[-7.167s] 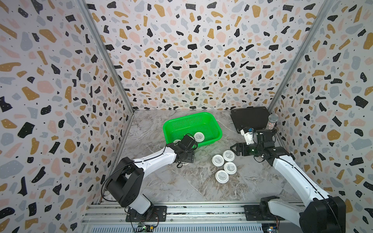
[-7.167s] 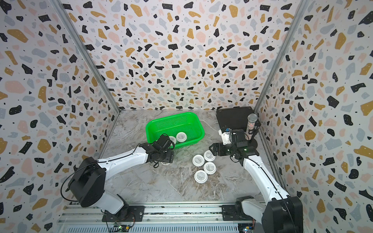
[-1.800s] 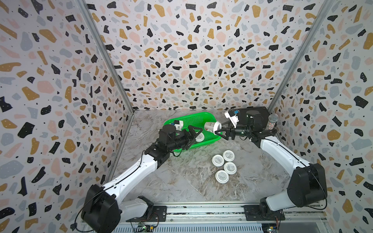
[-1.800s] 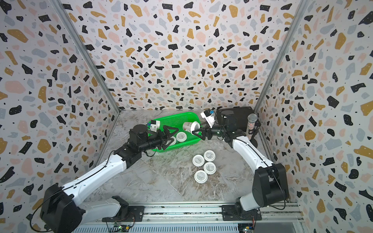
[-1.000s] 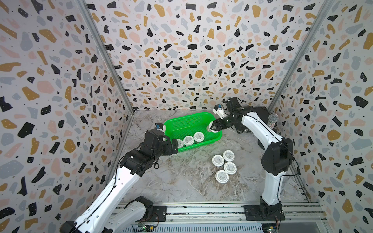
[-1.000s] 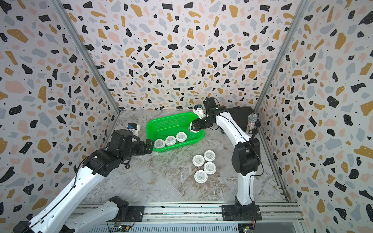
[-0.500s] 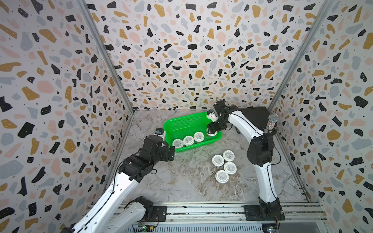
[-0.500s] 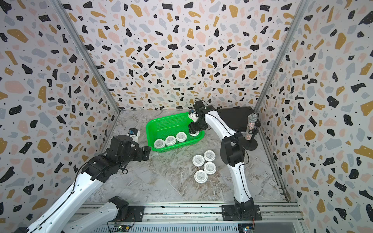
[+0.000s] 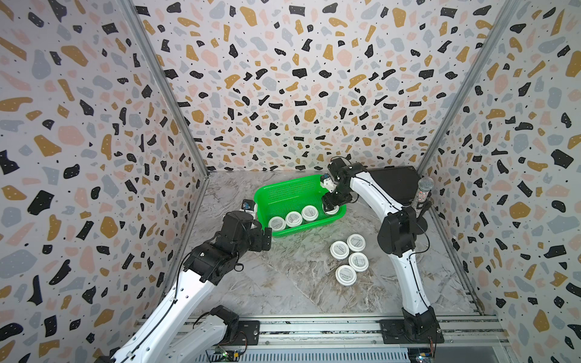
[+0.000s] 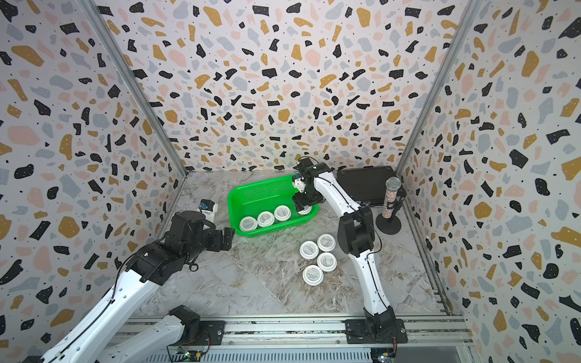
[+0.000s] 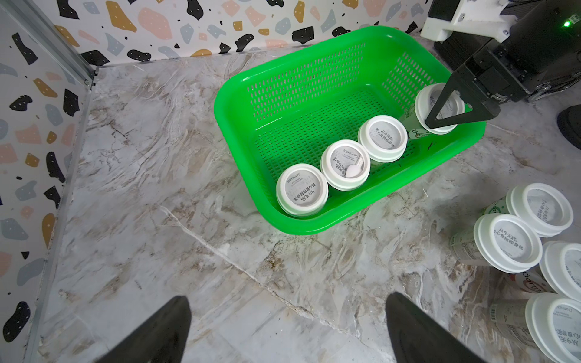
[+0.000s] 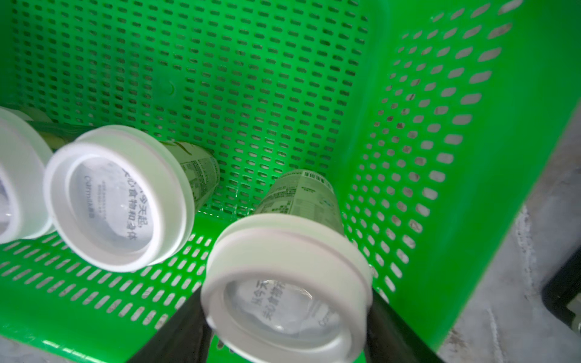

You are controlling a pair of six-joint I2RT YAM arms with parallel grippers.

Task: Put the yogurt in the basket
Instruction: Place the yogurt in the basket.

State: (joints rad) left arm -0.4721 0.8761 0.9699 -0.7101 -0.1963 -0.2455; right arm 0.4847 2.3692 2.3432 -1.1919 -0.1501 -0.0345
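Observation:
The green basket (image 9: 287, 196) (image 10: 261, 195) sits at the back middle of the table. Three yogurt cups (image 9: 293, 218) (image 10: 266, 218) stand in a row along its near wall. My right gripper (image 9: 330, 206) (image 12: 283, 309) is opening around a fourth yogurt cup (image 12: 292, 251) (image 11: 440, 94), tilted, low in the basket's near right corner beside that row. Several more yogurt cups (image 9: 349, 259) (image 10: 318, 259) are clustered on the table in front of the basket. My left gripper (image 11: 287, 301) (image 9: 264, 239) hangs open and empty over bare table just off the basket's near left corner.
A flat black case (image 9: 393, 182) (image 10: 364, 182) lies at the back right, behind the right arm. A glittery microphone (image 9: 423, 195) (image 10: 391, 195) stands on a black base near the right wall. Patterned walls close in three sides.
My right gripper has come down with the cup into the basket's near right corner. The left arm has drawn back from the basket toward the front left, still open.

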